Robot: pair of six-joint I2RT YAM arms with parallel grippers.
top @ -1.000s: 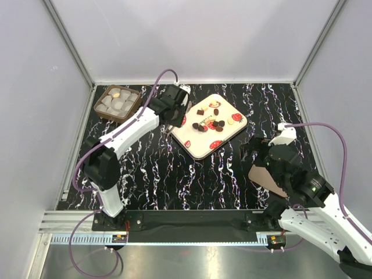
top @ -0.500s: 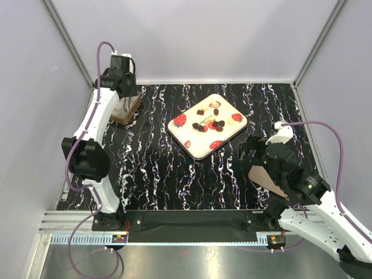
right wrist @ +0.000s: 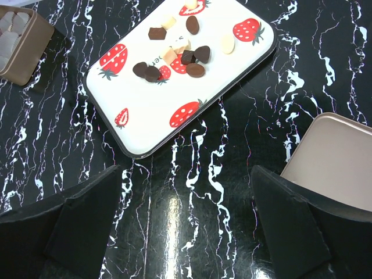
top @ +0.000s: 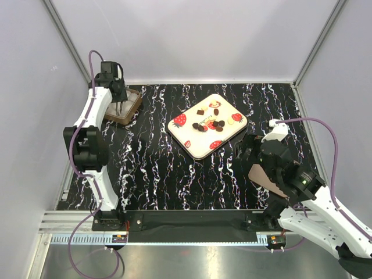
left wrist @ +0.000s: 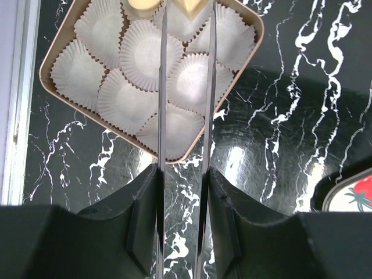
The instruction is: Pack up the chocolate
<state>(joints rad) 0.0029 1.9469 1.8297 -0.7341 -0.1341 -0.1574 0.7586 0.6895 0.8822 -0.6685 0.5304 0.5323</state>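
Several small dark, tan and cream chocolates [top: 209, 123] lie on the white strawberry-print tray [top: 197, 148], which also shows in the right wrist view [right wrist: 151, 128] with the chocolates [right wrist: 174, 55]. My left gripper [top: 118, 107] hangs over the brown box [top: 132, 107] at the far left. In the left wrist view its thin blades [left wrist: 187, 17] are shut on a cream chocolate [left wrist: 189, 6] above the white paper cups [left wrist: 145, 55]. One tan chocolate [left wrist: 142, 4] sits in a cup beside it. My right gripper [top: 251, 152] [right wrist: 186, 174] is wide open and empty, above the table just to the right of the tray.
A tan lid [top: 267, 177] lies flat on the right, partly under my right arm; it also shows in the right wrist view [right wrist: 331, 157]. The table is black marble-patterned, with white walls on three sides. The box [right wrist: 17, 43] stands near the far left corner.
My left arm has swung from the tray's left edge over to the brown box and settled above its cups. My right arm has shifted slightly.
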